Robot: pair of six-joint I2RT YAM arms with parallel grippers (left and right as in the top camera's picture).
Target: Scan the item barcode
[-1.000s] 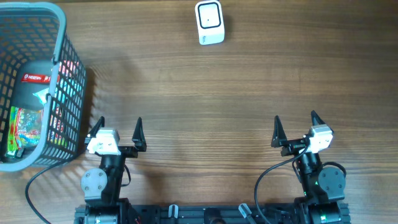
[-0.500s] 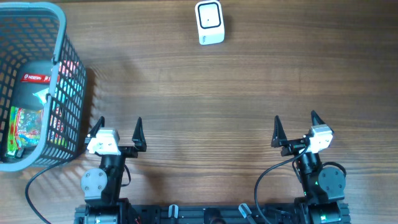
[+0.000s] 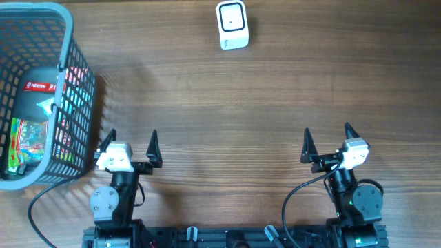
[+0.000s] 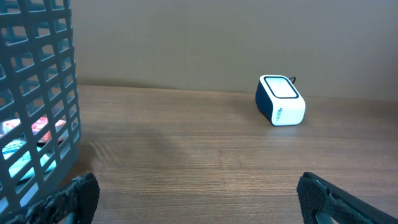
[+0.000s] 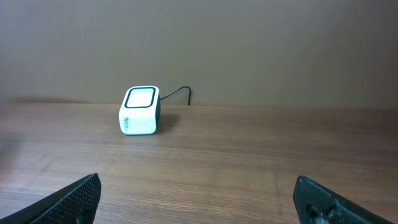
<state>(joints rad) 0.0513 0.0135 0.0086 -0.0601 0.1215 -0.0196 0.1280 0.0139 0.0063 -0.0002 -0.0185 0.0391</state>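
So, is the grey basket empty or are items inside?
Not empty: the overhead view shows a dark container and a colourful packet inside the basket.

mid — open table point(image 3: 275, 103) | far edge — scanner point(image 3: 232, 25) | left: basket point(image 3: 66, 48) blocks

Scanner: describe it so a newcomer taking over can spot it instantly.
On the wooden table, look to the far edge near the middle, well right of the grey mesh basket. The scanner stands there alone on bare wood. It is the only small white box, with a dark-rimmed panel on top and a thin cable behind.
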